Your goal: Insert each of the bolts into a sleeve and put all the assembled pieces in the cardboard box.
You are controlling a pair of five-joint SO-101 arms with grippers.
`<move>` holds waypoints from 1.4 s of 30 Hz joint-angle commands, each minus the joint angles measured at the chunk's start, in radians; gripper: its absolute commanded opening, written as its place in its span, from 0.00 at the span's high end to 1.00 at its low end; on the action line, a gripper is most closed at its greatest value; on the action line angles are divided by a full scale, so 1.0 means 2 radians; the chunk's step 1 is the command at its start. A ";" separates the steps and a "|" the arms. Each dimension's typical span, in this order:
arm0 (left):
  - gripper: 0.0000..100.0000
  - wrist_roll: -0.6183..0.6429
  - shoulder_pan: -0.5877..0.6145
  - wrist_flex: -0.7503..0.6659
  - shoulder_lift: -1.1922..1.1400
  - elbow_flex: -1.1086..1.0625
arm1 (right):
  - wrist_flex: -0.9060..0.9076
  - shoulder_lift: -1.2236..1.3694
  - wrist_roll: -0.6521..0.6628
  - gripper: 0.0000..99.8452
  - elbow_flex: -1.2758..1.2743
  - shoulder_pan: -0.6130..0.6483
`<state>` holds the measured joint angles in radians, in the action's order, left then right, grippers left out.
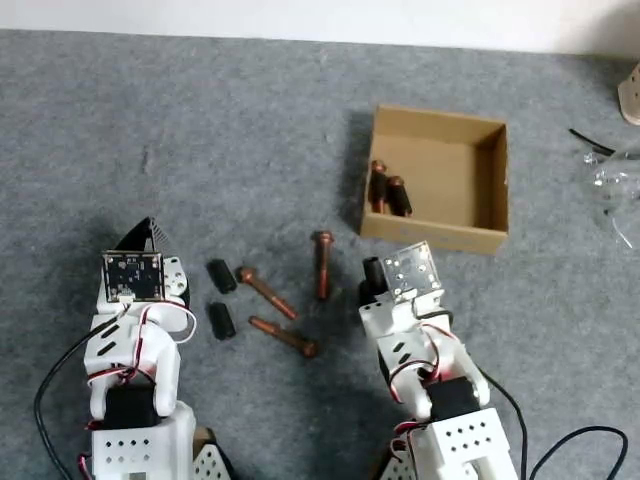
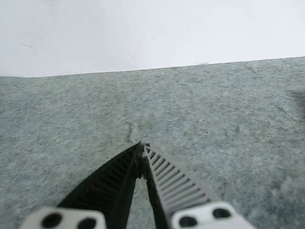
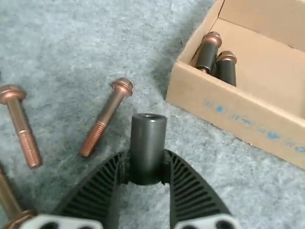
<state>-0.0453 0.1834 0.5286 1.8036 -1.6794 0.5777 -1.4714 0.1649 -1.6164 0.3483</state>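
My right gripper (image 3: 146, 162) is shut on a black sleeve (image 3: 148, 143), held upright just above the carpet near the cardboard box (image 3: 238, 121). In the high view that sleeve (image 1: 373, 270) is at the right gripper (image 1: 372, 282), in front of the box (image 1: 430, 236). Two assembled pieces (image 1: 388, 190) lie in the box's left part. Three copper bolts lie loose on the carpet: one (image 1: 323, 264) closest to the right gripper, another (image 1: 266, 292) and a third (image 1: 285, 336) toward the middle. Two loose sleeves (image 1: 221, 276) (image 1: 221, 320) lie beside the left arm. My left gripper (image 2: 143, 149) is shut and empty, over bare carpet.
Grey carpet covers the table. Clear plastic and a black cable (image 1: 610, 175) lie at the far right edge. A white wall (image 2: 143, 28) rises behind the carpet's far edge.
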 commanded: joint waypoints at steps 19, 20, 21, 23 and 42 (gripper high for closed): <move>0.99 0.002 0.003 -0.011 0.003 -0.009 | 0.155 -0.184 -0.005 1.00 0.005 -0.007; 0.99 0.002 0.003 -0.011 0.003 -0.009 | 0.155 -0.184 -0.005 1.00 0.004 -0.007; 0.99 0.002 0.003 -0.011 0.003 -0.009 | 0.155 -0.184 -0.004 1.00 0.003 -0.007; 0.99 0.002 -0.016 -0.008 0.004 0.002 | 0.158 -0.184 -0.004 1.00 -0.007 -0.020; 0.99 -0.008 -0.164 0.023 -0.478 0.367 | 0.092 -0.183 -0.002 1.00 -0.053 -0.073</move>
<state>-0.0667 -0.0407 0.6022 1.1853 -1.1884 0.8309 -1.8259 0.1649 -1.6701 0.2163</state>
